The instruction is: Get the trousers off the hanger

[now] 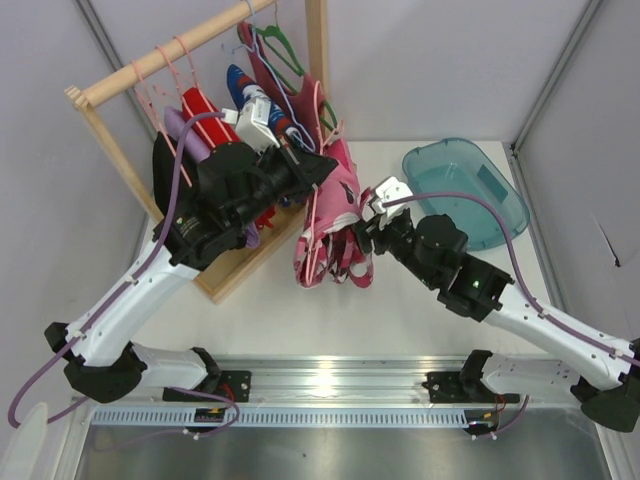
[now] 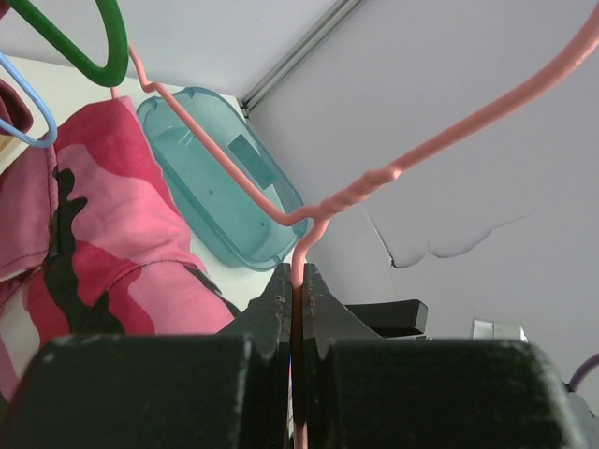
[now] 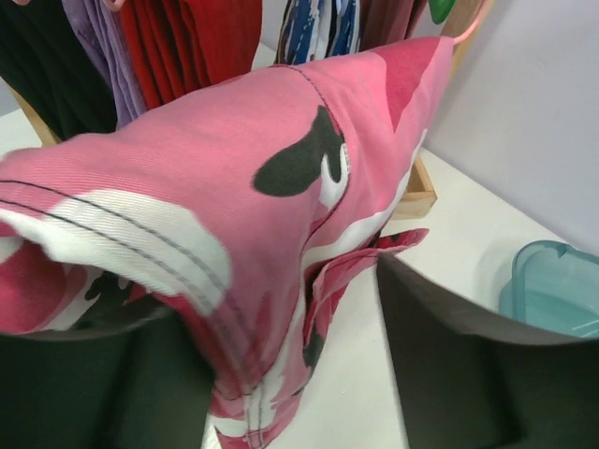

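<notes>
The trousers [image 1: 335, 225], pink with red, white and black patches, hang off the pale-pink hanger [image 2: 393, 171] and sag down above the table. My left gripper [image 2: 299, 281] is shut on the hanger's thin wire just below its twisted neck, in front of the rack [image 1: 110, 90]. My right gripper [image 1: 372, 215] sits at the trousers' right side. In the right wrist view its jaws stand wide apart. A fold of the trousers [image 3: 234, 159] drapes over the left finger [image 3: 94, 374] and hangs between the two, clear of the right finger [image 3: 468, 355].
A teal plastic bin [image 1: 465, 190] lies on the table to the right. The wooden rack carries more hangers, among them a green hanger [image 2: 84, 47], plus a red garment [image 3: 187, 37] and a blue patterned one [image 1: 240, 85]. Grey walls close in on both sides.
</notes>
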Tool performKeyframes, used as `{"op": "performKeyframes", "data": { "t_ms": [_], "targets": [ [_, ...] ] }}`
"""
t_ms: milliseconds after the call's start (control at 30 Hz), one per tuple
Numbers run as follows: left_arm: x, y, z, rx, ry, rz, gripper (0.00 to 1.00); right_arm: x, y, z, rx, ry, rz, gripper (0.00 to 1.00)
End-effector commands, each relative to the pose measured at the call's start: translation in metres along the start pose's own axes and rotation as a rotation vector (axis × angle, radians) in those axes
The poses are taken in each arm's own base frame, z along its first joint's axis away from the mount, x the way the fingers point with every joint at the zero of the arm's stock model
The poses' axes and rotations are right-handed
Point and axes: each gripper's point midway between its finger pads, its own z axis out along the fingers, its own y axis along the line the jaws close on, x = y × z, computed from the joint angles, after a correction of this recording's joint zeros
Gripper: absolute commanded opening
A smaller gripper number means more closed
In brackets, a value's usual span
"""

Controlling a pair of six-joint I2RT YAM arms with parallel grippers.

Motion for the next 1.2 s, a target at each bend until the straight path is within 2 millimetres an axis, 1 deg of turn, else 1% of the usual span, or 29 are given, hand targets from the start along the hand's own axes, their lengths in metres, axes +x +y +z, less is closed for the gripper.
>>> {"op": "performKeyframes", "data": {
  "t_ms": [0, 67, 133, 200, 300, 367, 400, 500, 567, 600, 633, 667, 700, 733, 833, 867, 933, 1000, 1033, 1067, 1100, 1167],
  "targets": [
    [-0.054, -0.051, -0.022, 0.176, -0.149, -0.019, 0.00, -0.041, -0.010, -0.001, 0.016, -0.133, 0.055, 0.63],
    [-0.054, -0.051, -0.022, 0.177, -0.150, -0.025, 0.00, -0.037, -0.008, 0.002, 0.012, -0.123, 0.063, 0.62],
    [-0.054, -0.052, -0.023, 0.182, -0.152, -0.029, 0.00, -0.033, -0.003, 0.007, -0.004, -0.115, 0.080, 0.71],
    [-0.053, -0.050, -0.020, 0.174, -0.149, -0.027, 0.00, -0.035, 0.008, 0.009, -0.060, -0.124, 0.103, 0.80],
    [-0.052, -0.048, -0.020, 0.165, -0.150, -0.027, 0.00, -0.040, 0.024, 0.007, -0.142, -0.158, 0.146, 0.87],
    [-0.053, -0.049, -0.020, 0.169, -0.151, -0.030, 0.00, -0.044, 0.024, 0.007, -0.137, -0.185, 0.187, 0.89],
    [-0.053, -0.050, -0.020, 0.173, -0.153, -0.032, 0.00, -0.041, 0.025, 0.008, -0.140, -0.178, 0.191, 0.93],
    [-0.055, -0.050, -0.021, 0.173, -0.160, -0.041, 0.00, -0.036, 0.028, 0.013, -0.147, -0.156, 0.201, 0.94],
    [-0.056, -0.049, -0.022, 0.171, -0.164, -0.047, 0.00, -0.032, 0.032, 0.016, -0.153, -0.138, 0.204, 0.94],
    [-0.056, -0.049, -0.023, 0.172, -0.167, -0.049, 0.00, -0.029, 0.034, 0.019, -0.151, -0.127, 0.201, 0.92],
    [-0.056, -0.049, -0.023, 0.173, -0.168, -0.054, 0.00, -0.028, 0.030, 0.021, -0.125, -0.121, 0.195, 0.91],
    [-0.057, -0.049, -0.025, 0.176, -0.172, -0.055, 0.00, -0.026, 0.031, 0.023, -0.114, -0.113, 0.187, 0.87],
    [-0.058, -0.050, -0.026, 0.179, -0.175, -0.055, 0.00, -0.020, 0.031, 0.027, -0.095, -0.094, 0.175, 0.86],
    [-0.058, -0.049, -0.027, 0.175, -0.176, -0.054, 0.00, -0.018, 0.024, 0.030, -0.050, -0.085, 0.153, 0.85],
    [-0.059, -0.049, -0.029, 0.177, -0.180, -0.056, 0.00, -0.007, 0.021, 0.037, -0.004, -0.040, 0.112, 0.82],
    [-0.059, -0.050, -0.029, 0.181, -0.179, -0.058, 0.00, -0.006, 0.016, 0.038, 0.034, -0.036, 0.110, 0.81],
    [-0.058, -0.050, -0.030, 0.186, -0.179, -0.064, 0.00, -0.002, 0.017, 0.043, 0.060, -0.029, 0.110, 0.78],
    [-0.057, -0.051, -0.030, 0.189, -0.176, -0.070, 0.00, -0.003, 0.012, 0.045, 0.115, -0.053, 0.126, 0.77],
    [-0.057, -0.050, -0.030, 0.189, -0.176, -0.073, 0.00, -0.002, 0.015, 0.046, 0.120, -0.060, 0.134, 0.77],
    [-0.057, -0.049, -0.030, 0.187, -0.180, -0.074, 0.00, -0.009, 0.015, 0.046, 0.128, -0.092, 0.163, 0.78],
    [-0.057, -0.049, -0.029, 0.184, -0.179, -0.075, 0.00, -0.008, 0.011, 0.046, 0.156, -0.100, 0.178, 0.78],
    [-0.058, -0.048, -0.031, 0.180, -0.185, -0.073, 0.00, -0.016, 0.008, 0.044, 0.171, -0.138, 0.198, 0.78]
  ]
}}
